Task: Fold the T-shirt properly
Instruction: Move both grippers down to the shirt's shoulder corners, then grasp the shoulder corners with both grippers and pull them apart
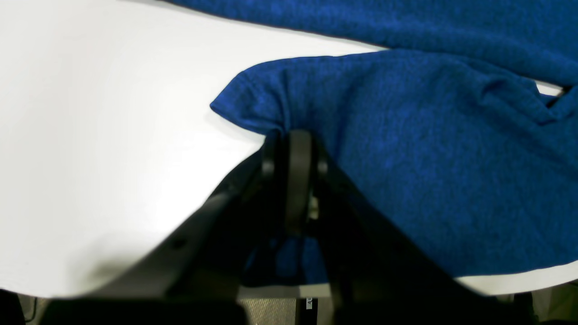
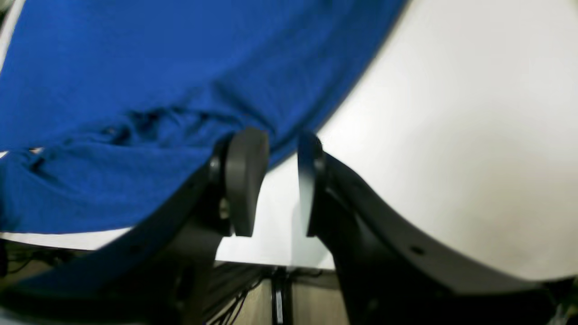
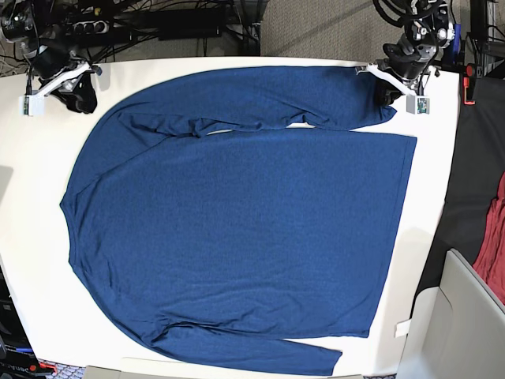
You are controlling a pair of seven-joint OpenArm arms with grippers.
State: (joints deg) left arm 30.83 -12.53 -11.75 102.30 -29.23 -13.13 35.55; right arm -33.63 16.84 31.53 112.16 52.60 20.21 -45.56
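The T-shirt lies spread flat on the white worktop, its body smooth across the middle. One long sleeve is folded in along the far edge, its cuff reaching toward the hem corner; the other sleeve lies along the near edge.

In the left wrist view the left gripper has its fingers pressed together on the cuff edge of the far sleeve, the cloth bunching slightly at the pinch. In the base view this gripper sits at the far corner on that view's right, at the cuff.

The right gripper hangs at the shoulder end, just off the shirt's edge. Its fingers stand spread with bare worktop showing between them and no cloth caught.

I judge the step in hand to be the sleeve fold, only just begun on the far side. The next move seems to call for the right fingers to take hold at the shoulder or the sleeve's fold line, so both ends can be carried together; dragging the cuff alone would likely wrinkle the thin knit
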